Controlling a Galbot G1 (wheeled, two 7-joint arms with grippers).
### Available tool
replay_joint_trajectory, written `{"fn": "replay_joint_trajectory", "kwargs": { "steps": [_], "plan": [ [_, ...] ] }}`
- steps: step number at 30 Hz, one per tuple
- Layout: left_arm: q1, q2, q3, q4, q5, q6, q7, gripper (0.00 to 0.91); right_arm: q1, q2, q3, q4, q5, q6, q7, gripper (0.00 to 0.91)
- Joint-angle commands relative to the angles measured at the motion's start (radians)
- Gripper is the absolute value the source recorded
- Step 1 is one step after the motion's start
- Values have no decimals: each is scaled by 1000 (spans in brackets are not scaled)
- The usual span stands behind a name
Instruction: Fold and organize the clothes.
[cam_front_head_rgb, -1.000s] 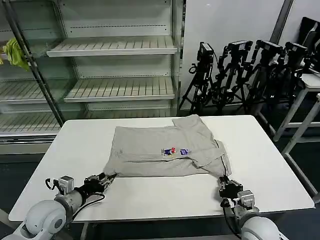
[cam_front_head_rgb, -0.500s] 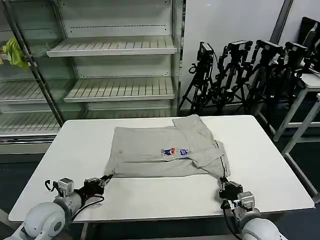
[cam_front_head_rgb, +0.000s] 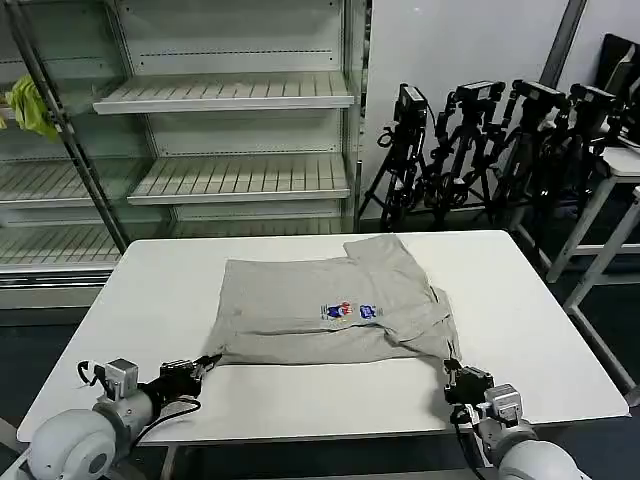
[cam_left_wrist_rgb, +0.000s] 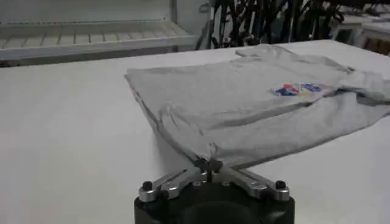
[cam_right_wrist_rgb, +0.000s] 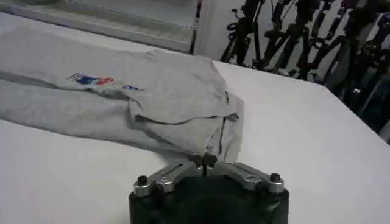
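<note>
On the white tabletop (cam_front_head_rgb: 150, 290), one grey shirt (cam_front_head_rgb: 330, 310) lies at centre, partly folded, its body doubled over in a flat layer. Chest print (cam_front_head_rgb: 351, 311) faces up, sitting toward 3 o'clock of the shirt's middle. A sleeve or flap projects toward 12 o'clock; the collar end bunches toward 4 o'clock.

Left claw (cam_front_head_rgb: 203, 364) sits at 7 o'clock of the shirt, low over the tabletop near its front edge. Its tips are pressed together on the shirt's near-left corner; the left wrist view shows the fabric corner drawn to a point between the tips of the left claw (cam_left_wrist_rgb: 208, 165), with the shirt (cam_left_wrist_rgb: 256, 103) stretching away from it.

Right claw (cam_front_head_rgb: 453, 373) sits at 5 o'clock of the shirt, likewise near the front edge. Its tips are pinching the shirt's near-right corner; the right wrist view shows the hem running straight into the closed right claw (cam_right_wrist_rgb: 205, 160), the shirt (cam_right_wrist_rgb: 122, 97) spread beyond.

Both corners appear slightly tensioned toward the claws. Shelving (cam_front_head_rgb: 230, 130) stands behind the tabletop at 11 o'clock; tripods (cam_front_head_rgb: 490, 150) cluster at 1 o'clock.
</note>
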Motion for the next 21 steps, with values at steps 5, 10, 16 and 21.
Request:
{"fn": "replay_joint_trajectory", "kwargs": {
  "steps": [5,10,16,21],
  "plan": [
    [302,120,-259,-149,-105,17,-16,60,-175,-124,127,133,100,-50,59,0],
    [433,124,-334,-191,-106,17,-17,60,-266,-147,206,176,110,-69,72,0],
    [500,96,-350,-221,-83,18,-21,60,-357,-152,278,206,110,-83,91,0],
    [547,70,-356,-235,-52,18,-19,60,-448,-140,325,216,105,-94,95,0]
  ]
}}
